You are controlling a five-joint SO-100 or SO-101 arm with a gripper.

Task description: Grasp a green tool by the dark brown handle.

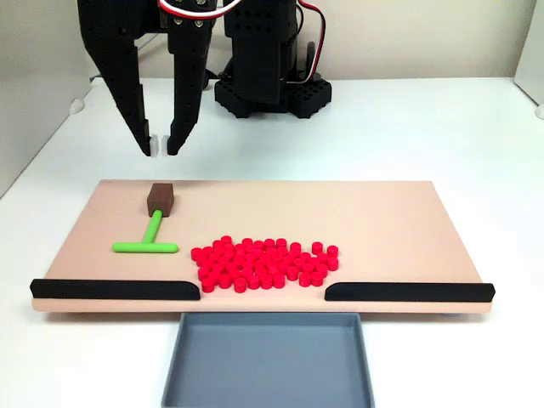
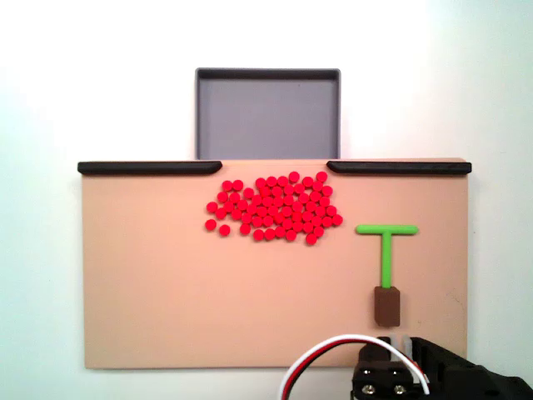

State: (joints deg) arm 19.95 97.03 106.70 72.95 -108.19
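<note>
Board (image 1: 382, 221) bare around dark brown handle (image 1: 160, 199); end effector (image 1: 161, 146) above, apart.

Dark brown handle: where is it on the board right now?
In a fixed view, the dark brown handle sits near the board's back-left edge, capping the green tool, left of the red cylinders and just below the gripper.

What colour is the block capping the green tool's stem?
Dark brown; the handle on the green tool shows best in a fixed view facing the arm.
</note>
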